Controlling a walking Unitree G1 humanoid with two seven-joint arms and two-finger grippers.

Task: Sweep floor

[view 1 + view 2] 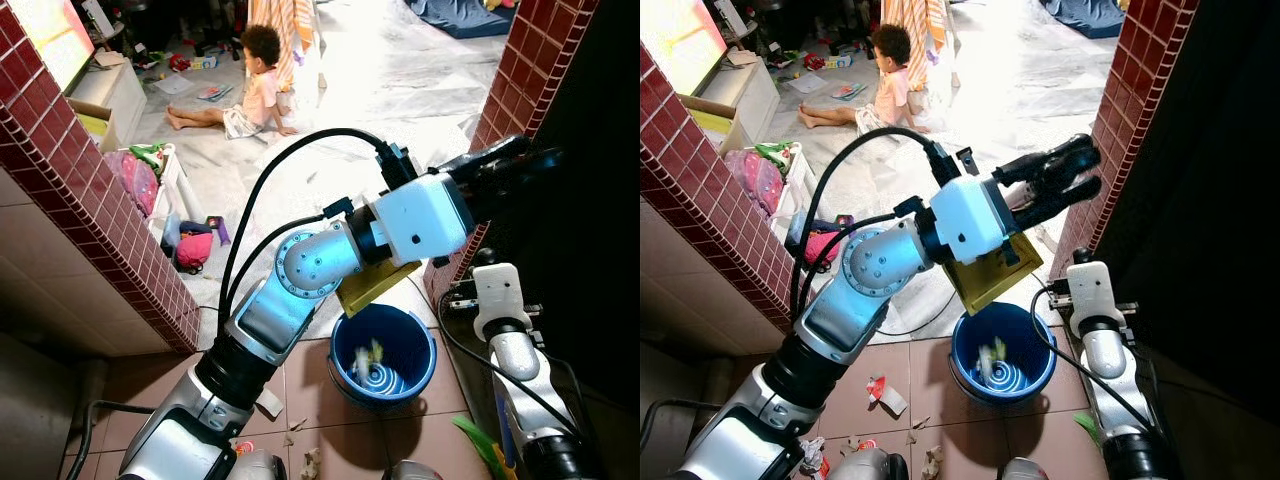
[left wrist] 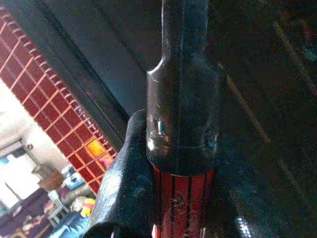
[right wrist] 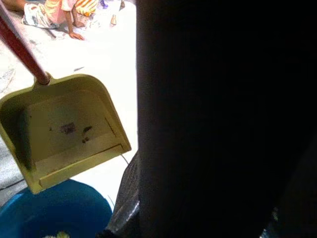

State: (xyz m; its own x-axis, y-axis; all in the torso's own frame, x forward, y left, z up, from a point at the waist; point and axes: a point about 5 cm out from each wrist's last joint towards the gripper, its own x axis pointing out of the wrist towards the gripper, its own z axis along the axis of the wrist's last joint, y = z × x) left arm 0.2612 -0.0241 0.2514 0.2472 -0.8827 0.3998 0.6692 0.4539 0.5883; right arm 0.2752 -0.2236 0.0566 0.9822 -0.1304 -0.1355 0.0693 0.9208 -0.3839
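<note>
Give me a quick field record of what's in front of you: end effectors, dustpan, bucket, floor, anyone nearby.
left end effector: raised, shut on the dustpan handle
dustpan: yellow, tilted over the bucket, nearly empty
bucket: blue, scraps inside, on the tiled floor
right end effector: raised, higher than the bucket and to its right; fingers cannot be told
litter: scraps on the tiles left of the bucket
person: seated on the floor beyond

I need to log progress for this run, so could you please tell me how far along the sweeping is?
Partly done: some debris already lies in the blue bucket. In hand: the left hand grips the red handle of the yellow dustpan, tilted over the bucket and nearly emptied. Left: paper scraps on the brown tiles near the robot need collecting.
</note>
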